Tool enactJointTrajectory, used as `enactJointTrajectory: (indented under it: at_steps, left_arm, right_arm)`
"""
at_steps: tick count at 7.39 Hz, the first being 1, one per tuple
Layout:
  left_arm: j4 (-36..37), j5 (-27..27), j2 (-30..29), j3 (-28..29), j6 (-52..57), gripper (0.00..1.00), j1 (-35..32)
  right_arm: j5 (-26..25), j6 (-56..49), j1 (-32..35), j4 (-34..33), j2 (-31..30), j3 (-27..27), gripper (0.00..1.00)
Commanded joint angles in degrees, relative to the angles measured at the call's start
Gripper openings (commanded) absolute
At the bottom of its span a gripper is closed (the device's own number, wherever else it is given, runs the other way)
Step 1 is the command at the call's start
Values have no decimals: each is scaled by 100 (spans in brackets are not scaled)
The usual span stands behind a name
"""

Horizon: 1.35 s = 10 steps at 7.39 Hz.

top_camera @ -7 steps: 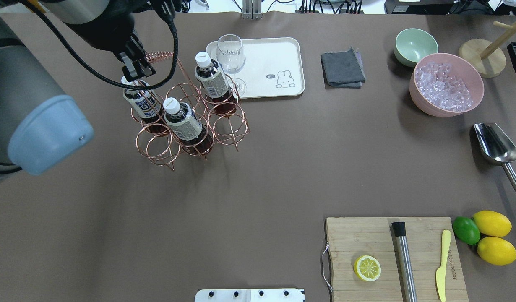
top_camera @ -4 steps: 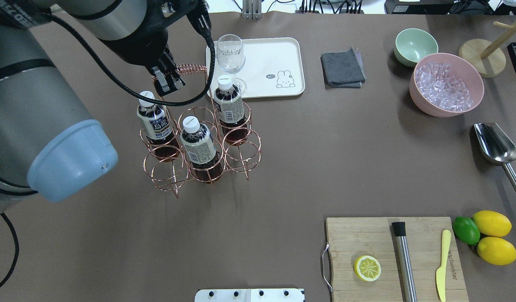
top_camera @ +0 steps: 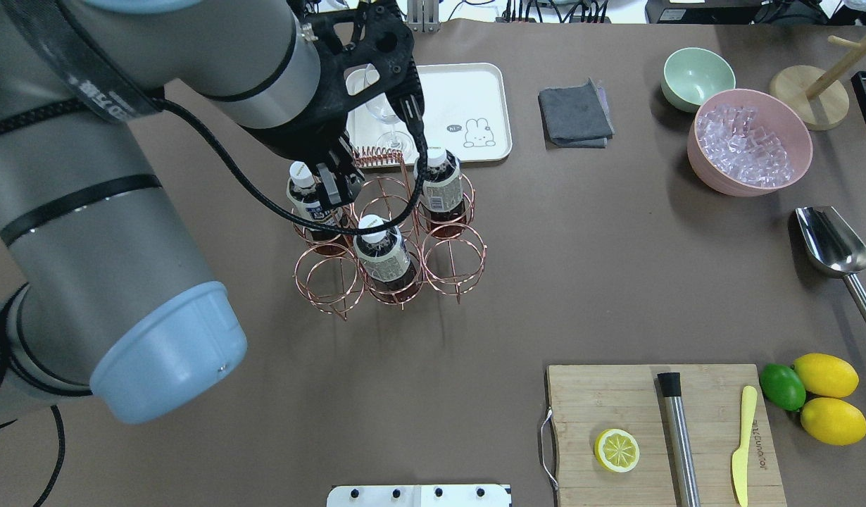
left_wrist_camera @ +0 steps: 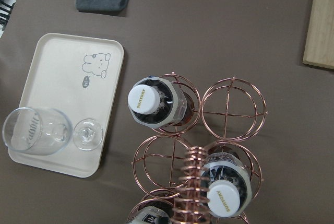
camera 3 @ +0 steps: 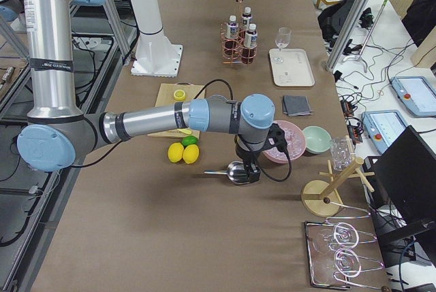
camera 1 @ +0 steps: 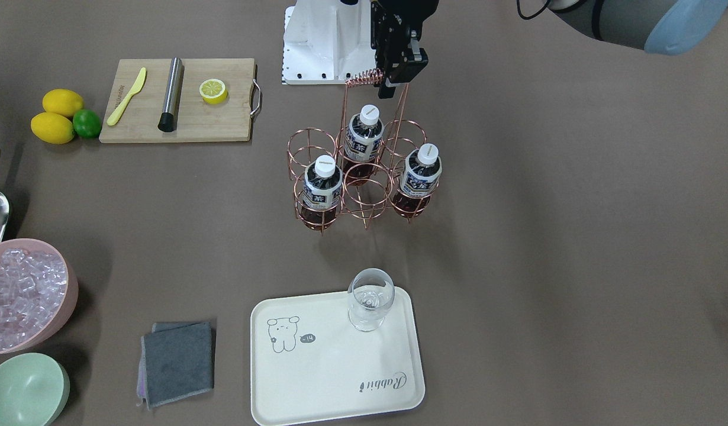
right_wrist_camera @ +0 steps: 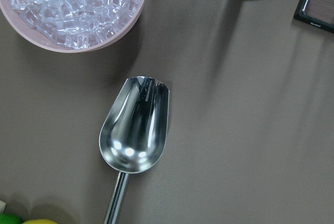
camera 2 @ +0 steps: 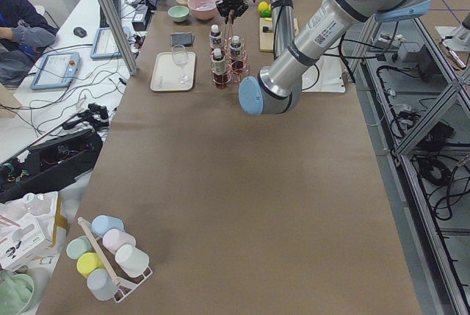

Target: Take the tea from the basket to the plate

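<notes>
Grips the basket (camera 1: 367, 195) by its twisted handle (camera 1: 364, 77) with the left claw (camera 1: 392, 84), pinched shut on the coil itself, toward one end. Holds all three bottles inside: one tea (camera 1: 370, 133) at the back, a second tea (camera 1: 324, 183) and a third tea (camera 1: 423, 171) in front, as seen from across the counter (camera 1: 547, 236). Leaves three cells bare. Cannot tell if the basket's feet touch the counter or hang just over it.

Has no tea on the plate (camera 1: 340, 367) yet, only a glass (camera 1: 371, 305) at the edge nearest the basket.

Could go wrong a few ways. Might swing the basket and tilt the bottles, gripped as it looks off to one side of the handle, not at the middle. Might bump the glass and knock it over on the way to the plate, with the glass right at the near edge. Might slip off the coil and drop everything.

Looks straight down on the white caps and the plate from the left wrist, but misses the pinch on the handle. Shows that pinch plainly from across the counter. Half hides one tea behind the claw from overhead. Shows a metal scoop (right_wrist_camera: 136, 125) and a pink bowl of ice (right_wrist_camera: 73, 10) from the right wrist, no fingers, so cannot tell if the right claw (camera 3: 246, 169) is open or closed.
</notes>
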Motion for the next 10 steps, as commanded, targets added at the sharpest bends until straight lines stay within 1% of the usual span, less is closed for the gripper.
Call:
enactJointTrajectory:
  at_steps: [1,4,5,6,7,9,10]
  left_arm:
    - [-26,117,-80,62,135,0,321]
    - [-26,117,-63,88,135,0,401]
    - [-26,117,-72,115,135,0,401]
    - [-26,126,-63,132,135,0,392]
    - [-26,117,-63,141,126,0,409]
    - [-26,117,-63,202,126,0,471]
    - [-26,117,-81,211,117,0,488]
  right_arm:
    - [0,22,-26,-5,41,-16,100]
    - [113,214,-131,-14,436,45,100]
    - [323,546,-271,30,577,2,100]
    - [299,1211,-612,48,831,36,100]
    - [316,1539,-815,178,877,106,100]
    - [325,3204,-1238,215,999,544,100]
    - [333,3526,-1405,441,1087,581,100]
